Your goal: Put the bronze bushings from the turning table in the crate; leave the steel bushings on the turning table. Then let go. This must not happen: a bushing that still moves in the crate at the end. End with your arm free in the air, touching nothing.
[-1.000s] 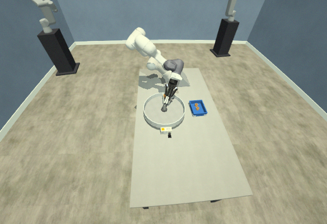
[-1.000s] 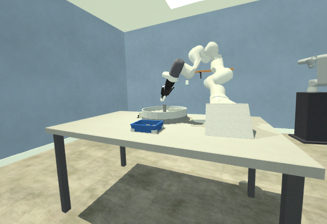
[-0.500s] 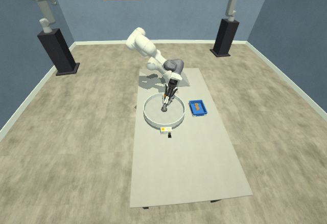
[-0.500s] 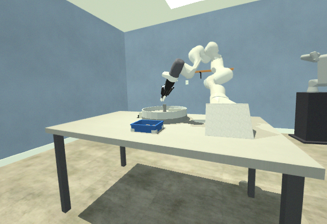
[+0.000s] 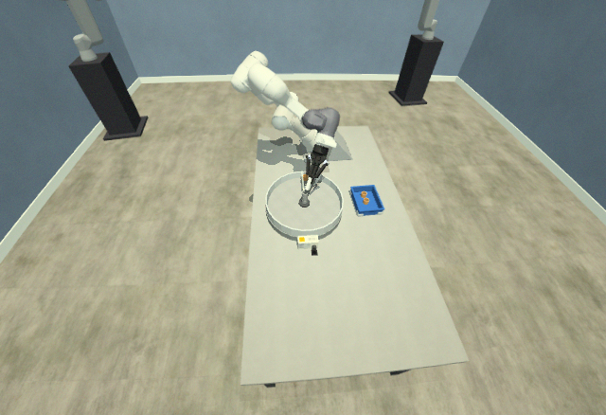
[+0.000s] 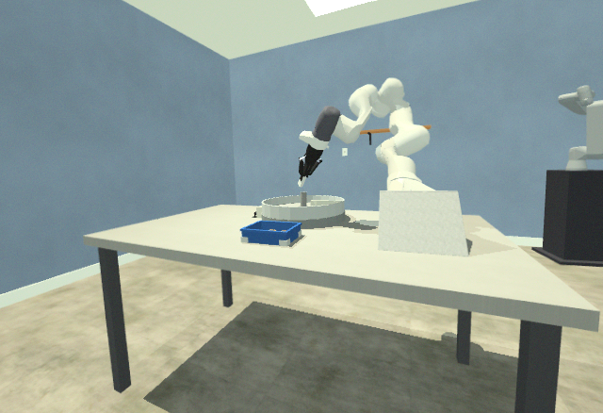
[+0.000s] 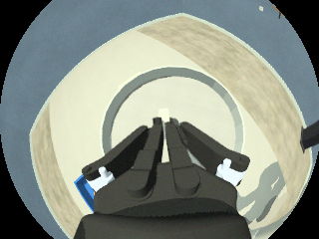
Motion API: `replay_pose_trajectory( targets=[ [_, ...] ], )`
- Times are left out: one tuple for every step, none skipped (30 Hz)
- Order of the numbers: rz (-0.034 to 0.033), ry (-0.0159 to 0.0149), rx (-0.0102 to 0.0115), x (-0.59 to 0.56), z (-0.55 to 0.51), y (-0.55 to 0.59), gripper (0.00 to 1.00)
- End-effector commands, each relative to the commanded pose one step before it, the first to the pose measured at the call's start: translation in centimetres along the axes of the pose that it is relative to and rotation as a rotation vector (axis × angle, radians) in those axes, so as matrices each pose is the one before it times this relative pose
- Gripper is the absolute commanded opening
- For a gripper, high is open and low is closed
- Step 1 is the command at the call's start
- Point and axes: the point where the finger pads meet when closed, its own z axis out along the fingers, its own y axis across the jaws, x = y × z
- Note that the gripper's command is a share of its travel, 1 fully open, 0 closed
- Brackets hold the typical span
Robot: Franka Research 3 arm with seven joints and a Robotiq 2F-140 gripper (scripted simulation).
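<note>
The turning table (image 5: 289, 210) (image 6: 301, 212) (image 7: 169, 94) is a round, pale, high-rimmed tray with a grey hub (image 5: 304, 202) (image 6: 303, 198) in its middle. My gripper (image 5: 308, 187) (image 6: 301, 183) (image 7: 163, 116) is shut with nothing seen between its fingertips, above the turning table near the hub. The blue crate (image 5: 372, 211) (image 6: 260, 237) (image 7: 84, 191) stands beside it. Two bronze bushings (image 5: 364, 193) (image 5: 365, 201) lie in the crate. An orange-brown thing (image 5: 305, 176) shows at the turning table's far rim, partly hidden by the gripper; I cannot tell if it is a bushing. No steel bushing can be made out.
A small white box with a yellow patch (image 5: 307, 241) sits at the turning table's near side, with a small black piece (image 5: 313, 250) beside it. A pale slanted block (image 6: 421, 223) stands by the arm's base. Two other arms stand on black pedestals (image 5: 110, 97) (image 5: 418, 70) away from the table.
</note>
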Motion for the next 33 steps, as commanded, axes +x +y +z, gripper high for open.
replay_pose_trajectory(
  targets=[
    [-0.02108,-0.05388,-0.00588,-0.945,-0.724,0.816,0.0],
    [-0.00078,-0.02154,0.00012,-0.384,-0.25,0.28,0.0],
    [0.0,0.0,0.0,0.0,0.0,0.0,0.0],
    [0.0,0.0,0.0,0.0,0.0,0.0,0.0],
    [-0.00147,-0.02362,0.00055,-0.436,-0.271,0.299,0.0],
    [0.00107,-0.02713,-0.00123,-0.475,-0.275,0.38,0.0],
    [0.00094,-0.02911,-0.00117,-0.517,-0.287,0.409,0.0],
    [0.00011,-0.03048,-0.00063,-0.557,-0.298,0.422,0.0],
    [-0.00082,-0.03147,-0.00002,-0.592,-0.304,0.429,0.0],
    [-0.00132,-0.03352,0.00031,-0.648,-0.293,0.442,0.0],
    [-0.00061,-0.03905,-0.00004,-0.769,-0.245,0.477,0.0],
    [-0.00166,-0.03872,0.00085,-0.781,-0.245,0.459,0.0],
    [-0.00226,-0.03307,0.00142,-0.682,-0.208,0.382,0.0],
    [-0.0005,-0.02674,0.0001,-0.544,-0.144,0.341,0.0],
    [0.00011,-0.02677,-0.00039,-0.542,-0.131,0.359,0.0],
    [0.00065,-0.02693,-0.00084,-0.543,-0.121,0.377,0.0],
    [0.00013,-0.02677,-0.00048,-0.547,-0.121,0.37,0.0],
    [-0.00039,-0.02668,-0.00013,-0.553,-0.122,0.364,0.0],
    [-0.00013,-0.02706,-0.00027,-0.561,-0.1,0.372,0.0],
    [0.0,0.0,0.0,0.0,0.0,0.0,0.0],
    [0.0,0.0,0.0,0.0,0.0,0.0,0.0],
    [0.00065,-0.02962,-0.00075,-0.609,-0.07,0.413,0.0],
    [0.00078,-0.02662,-0.00074,-0.548,-0.044,0.372,0.0],
    [0.0003,-0.02265,-0.00039,-0.471,-0.038,0.312,0.0],
    [0.0,-0.01864,-0.00015,-0.391,-0.032,0.254,0.0],
    [-0.00016,-0.0147,-0.00001,-0.311,-0.025,0.199,0.0],
    [-0.00021,-0.01095,0.00005,-0.233,-0.019,0.147,0.0],
    [-0.00019,-0.00753,0.00007,-0.161,-0.013,0.101,0.0],
    [-0.00013,-0.00458,0.00005,-0.098,-0.008,0.061,0.0],
    [-0.00007,-0.00227,0.00003,-0.049,-0.004,0.03,0.0],
    [-0.00002,-0.00075,0.00001,-0.016,-0.001,0.01,0.0],
    [0.0,-0.0001,0.0,-0.002,0.0,0.001,0.0],
    [0.0,0.0,0.0,0.0,0.0,0.0,0.0]
  ],
)
